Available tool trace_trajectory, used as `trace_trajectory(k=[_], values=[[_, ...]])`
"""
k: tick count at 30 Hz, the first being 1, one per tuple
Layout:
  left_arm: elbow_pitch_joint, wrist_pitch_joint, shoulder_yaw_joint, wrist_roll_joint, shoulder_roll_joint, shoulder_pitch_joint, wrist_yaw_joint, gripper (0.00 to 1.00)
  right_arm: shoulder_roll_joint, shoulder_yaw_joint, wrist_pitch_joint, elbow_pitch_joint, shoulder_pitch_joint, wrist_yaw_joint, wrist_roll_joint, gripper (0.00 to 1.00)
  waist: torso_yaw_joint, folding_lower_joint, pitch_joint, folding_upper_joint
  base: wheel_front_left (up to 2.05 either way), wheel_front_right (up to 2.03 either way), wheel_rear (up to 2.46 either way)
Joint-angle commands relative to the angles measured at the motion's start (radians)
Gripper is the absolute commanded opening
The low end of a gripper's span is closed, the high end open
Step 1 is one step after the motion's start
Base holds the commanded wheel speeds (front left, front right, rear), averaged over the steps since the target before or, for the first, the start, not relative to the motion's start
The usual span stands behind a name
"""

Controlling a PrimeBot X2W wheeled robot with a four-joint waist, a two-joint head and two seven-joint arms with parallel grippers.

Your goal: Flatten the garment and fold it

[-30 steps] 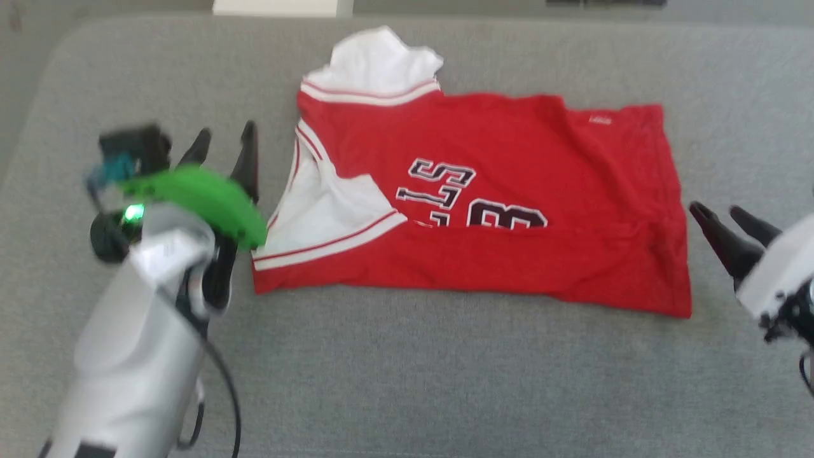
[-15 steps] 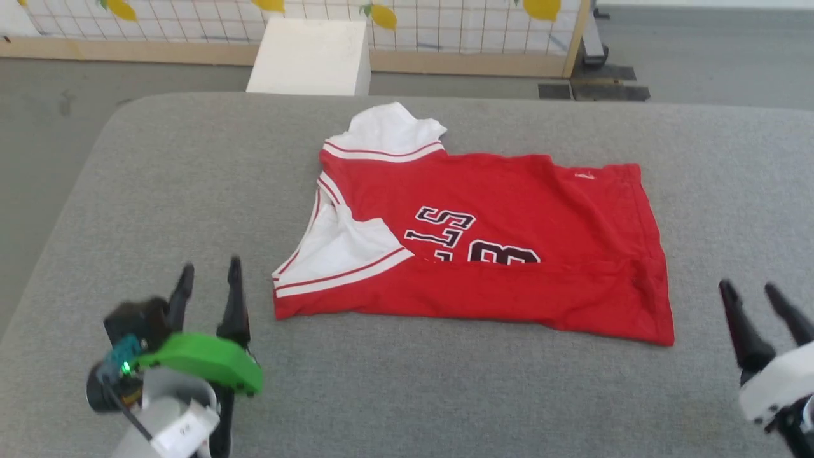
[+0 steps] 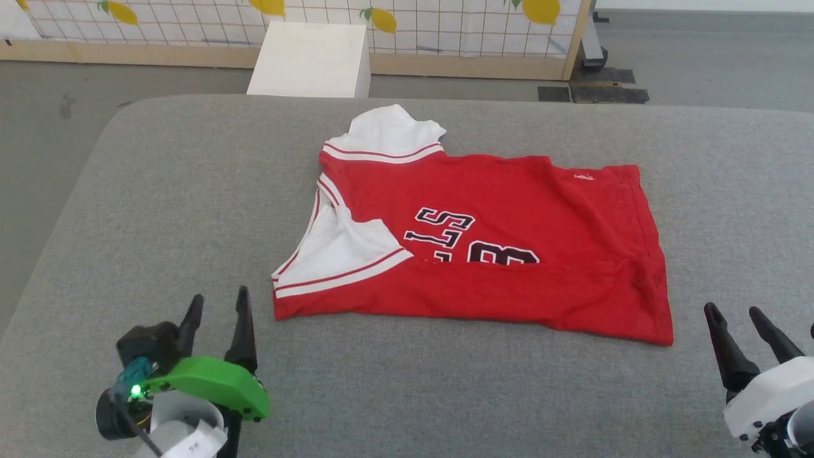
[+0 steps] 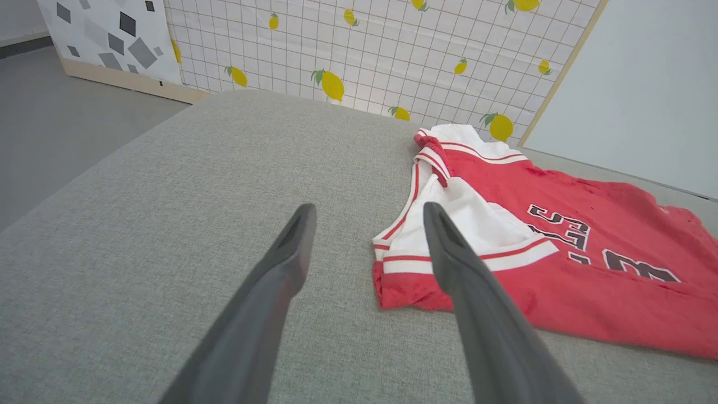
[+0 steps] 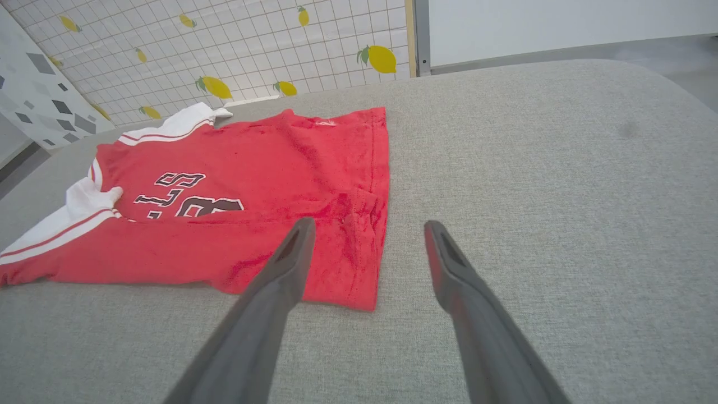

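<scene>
From the head view, a red jersey (image 3: 483, 242) lies spread across the middle of a grey fabric-covered table (image 3: 159, 210). Its white, stripe-trimmed shoulder panels point toward the robot's left, and its near edge is folded up over the lower half of the dark lettering. The left gripper (image 3: 220, 294) sits at the lower left with its two dark fingers parted and empty, near the jersey's near-left corner but apart from it. The right gripper (image 3: 731, 308) sits at the lower right, likewise spread and holding nothing, just off the near-right corner. A white box (image 3: 311, 57) stands on the floor (image 3: 699, 57) beyond the table, in front of a lemon-print panel (image 3: 445, 25). In the left wrist view, the left gripper (image 4: 368, 207) stands wide open above bare table (image 4: 168, 185), with the red jersey (image 4: 561, 264) lying to the right of the fingers. In the right wrist view, the right gripper (image 5: 369, 223) is also wide open, and the hem corner of the red jersey (image 5: 252, 185) lies just beyond its left fingertip.
</scene>
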State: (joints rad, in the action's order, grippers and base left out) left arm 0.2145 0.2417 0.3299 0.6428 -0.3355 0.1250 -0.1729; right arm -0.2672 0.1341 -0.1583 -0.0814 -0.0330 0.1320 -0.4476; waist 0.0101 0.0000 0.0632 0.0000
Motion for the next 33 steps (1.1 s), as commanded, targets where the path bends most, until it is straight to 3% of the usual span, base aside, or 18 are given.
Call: trace_trajectory(k=[1, 5, 9, 14, 18, 22, 28, 30, 33], values=[[0.006, -0.026, 0.008, -0.014, -0.004, 0.021, -0.003, 1.0, 0.001, 0.004, -0.002, 0.002, 0.012, -0.001, 0.006, 1.0, 0.001, 0.0, 0.01, 0.0, 0.0, 0.0, 0.0], [0.034, -0.162, 0.049, -0.027, -0.023, 0.119, -0.001, 1.0, -0.006, 0.001, -0.015, 0.01, 0.03, -0.001, 0.002, 1.0, 0.005, 0.0, 0.043, 0.0, 0.0, 0.0, 0.0], [0.078, -0.374, 0.098, -0.017, -0.031, 0.245, 0.005, 1.0, -0.014, 0.001, -0.028, 0.02, 0.052, -0.001, 0.0, 1.0, 0.007, 0.0, 0.087, 0.0, 0.0, 0.0, 0.0], [0.142, -0.699, 0.156, 0.007, -0.038, 0.374, -0.025, 1.0, -0.022, -0.001, -0.037, 0.028, 0.082, -0.001, -0.002, 1.0, -0.001, 0.0, 0.137, 0.0, 0.0, 0.0, 0.0], [0.162, -0.874, 0.192, 0.006, -0.054, 0.428, -0.054, 1.0, -0.024, -0.007, -0.039, 0.03, 0.098, -0.001, -0.007, 1.0, -0.014, 0.0, 0.171, 0.0, 0.0, 0.0, 0.0], [0.176, -0.954, 0.212, 0.01, -0.061, 0.438, -0.065, 1.0, -0.024, -0.01, -0.036, 0.03, 0.112, -0.001, -0.012, 1.0, -0.026, 0.0, 0.2, 0.0, 0.0, 0.0, 0.0], [0.199, -0.987, 0.208, 0.047, -0.049, 0.4, -0.075, 1.0, -0.03, -0.021, -0.04, 0.026, 0.129, -0.001, -0.015, 1.0, -0.038, 0.0, 0.226, 0.0, 0.0, 0.0, 0.0], [0.2, -0.981, 0.199, 0.062, -0.044, 0.383, -0.078, 0.03, -0.038, -0.031, -0.055, 0.024, 0.131, -0.001, -0.012, 1.0, -0.039, 0.0, 0.228, 0.0, 0.0, 0.0, 0.0], [0.191, -0.971, 0.186, 0.08, -0.043, 0.363, -0.077, 0.0, -0.049, -0.042, -0.086, 0.029, 0.132, -0.001, -0.002, 1.0, -0.04, 0.0, 0.228, 0.0, 0.0, 0.0, 0.0]])
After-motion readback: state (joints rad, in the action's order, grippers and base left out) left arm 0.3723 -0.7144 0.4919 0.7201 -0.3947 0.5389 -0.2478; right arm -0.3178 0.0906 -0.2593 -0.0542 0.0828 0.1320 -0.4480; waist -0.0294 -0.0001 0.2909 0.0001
